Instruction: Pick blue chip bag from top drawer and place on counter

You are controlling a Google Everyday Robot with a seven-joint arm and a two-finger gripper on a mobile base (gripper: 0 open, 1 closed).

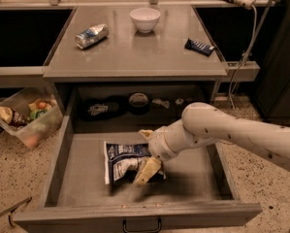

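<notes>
Bench [135,57]: grey top, directly above and behind the open drawer. Carries a white bowl [145,19], a drink can [91,35] lying on its side, and a dark bar wrapper [199,46] near the right edge.

Top drawer [57,164]: pulled fully out, tall sides.

Arm [241,135]: white, reaches in from the right over the drawer's right wall.

Blue chip bag [122,159]: lies flat on the drawer floor, left of centre, crumpled, not lifted.

Gripper [142,156]: down in the drawer at the bag's right end. Fingers [147,171] spread, one at the far edge of the bag, one over its near edge; they straddle the foil and are not yet clenched on it.

Risks, as judged:
- Glossy foil, grip only at one end: bag may slide out or pinch to a thin fold on lift.
- Bag hanging loose could catch the bench's front edge.
- Set-down near the can could roll it.
</notes>
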